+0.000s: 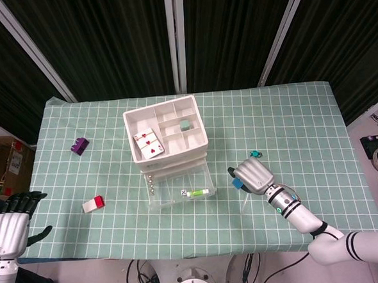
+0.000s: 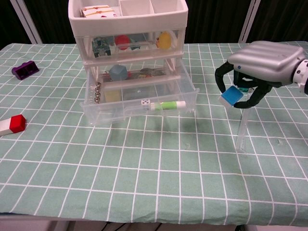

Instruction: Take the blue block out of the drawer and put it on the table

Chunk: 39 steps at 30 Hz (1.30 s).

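My right hand [image 2: 262, 62] [image 1: 254, 174] holds the blue block [image 2: 231, 96] [image 1: 237, 183] between its fingertips, above the table to the right of the clear drawer [image 2: 139, 103] [image 1: 178, 188]. That bottom drawer stands pulled out of the white drawer unit [image 2: 127, 29] [image 1: 166, 133]; a dice and a green-capped tube lie in it. My left hand [image 1: 10, 222] hangs open off the table's front left corner, seen only in the head view.
A clear tube [image 2: 243, 125] lies on the green cloth just under my right hand, with a small teal thing [image 1: 256, 153] at its far end. A red-and-white block [image 2: 12, 124] and a purple block [image 2: 25, 70] lie to the left.
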{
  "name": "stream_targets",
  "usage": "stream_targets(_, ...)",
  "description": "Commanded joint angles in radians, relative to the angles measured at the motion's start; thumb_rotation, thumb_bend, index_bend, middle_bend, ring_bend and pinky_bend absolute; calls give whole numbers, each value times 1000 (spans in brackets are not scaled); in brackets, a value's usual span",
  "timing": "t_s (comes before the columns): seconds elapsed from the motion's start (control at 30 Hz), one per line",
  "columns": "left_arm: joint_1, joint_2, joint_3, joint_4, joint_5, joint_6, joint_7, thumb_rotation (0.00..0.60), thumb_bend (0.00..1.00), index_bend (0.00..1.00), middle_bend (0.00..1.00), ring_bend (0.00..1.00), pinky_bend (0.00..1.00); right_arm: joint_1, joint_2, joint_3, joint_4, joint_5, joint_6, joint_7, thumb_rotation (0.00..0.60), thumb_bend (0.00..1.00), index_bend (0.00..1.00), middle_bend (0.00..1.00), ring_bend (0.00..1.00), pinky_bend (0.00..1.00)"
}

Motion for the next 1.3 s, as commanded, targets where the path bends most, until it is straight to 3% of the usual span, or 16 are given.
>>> stream_targets(0.03, 1, 1, 1, -3, -3, -1, 1, 600, 63, 262, 233, 189, 197, -9, -51, 24, 61, 0, -55, 16, 600, 286, 600, 927, 991, 1000)
stream_targets(0.13, 1, -1, 2, -2, -6, -5, 1, 600, 63, 261, 233, 189, 197, -8, -62, 35, 72, 11, -90, -4, 600, 284, 440, 927, 986, 1000)
stream_targets(0.23, 0, -5, 3, 2, -5, -7, 1, 600, 64, 262, 233, 189, 197, -15, -56, 45, 58, 21, -102, -32, 600, 207, 205, 919, 979, 994)
stream_targets(0.33, -2, -7, 1, 7, -5, -8, -4, 600, 63, 262, 233, 190, 197, -31, -37, 56, 27, 25, -83, -55, 600, 170, 54, 898, 970, 982)
stream_targets(0.43, -7, -8, -1, 9, -4, -12, -7, 600, 63, 261, 233, 189, 197, -50, -6, 66, -15, 20, -61, -64, 600, 157, 4, 866, 958, 970)
stream_targets(0.67, -9, -15, -5, 14, -1, -5, -7, 600, 64, 261, 233, 189, 197, -135, 90, 71, -145, -42, 79, -68, 600, 159, 0, 735, 849, 949)
stream_targets(0.73, -10, -18, -6, 16, 0, -5, -4, 600, 63, 262, 233, 189, 197, -184, 126, 60, -186, -67, 148, -59, 600, 169, 0, 635, 713, 853)
stream_targets(0.9, -20, -38, -9, 22, -3, -18, 0, 600, 63, 261, 233, 189, 197, -331, 212, 16, -248, -122, 325, -19, 600, 172, 0, 198, 112, 178)
stream_targets(0.97, -23, -48, -10, 27, -5, -22, 0, 600, 63, 260, 233, 189, 197, -386, 236, -4, -257, -140, 383, 3, 600, 170, 0, 79, 11, 34)
stream_targets(1.07, -26, -61, -10, 35, -6, -25, -1, 600, 63, 253, 232, 189, 197, -473, 268, -34, -257, -173, 469, 63, 600, 160, 0, 3, 0, 0)
stream_targets(1.3, -22, -85, -4, 43, 1, -14, -1, 600, 63, 251, 230, 189, 197, -628, 293, -71, -213, -241, 600, 187, 600, 157, 0, 0, 0, 0)
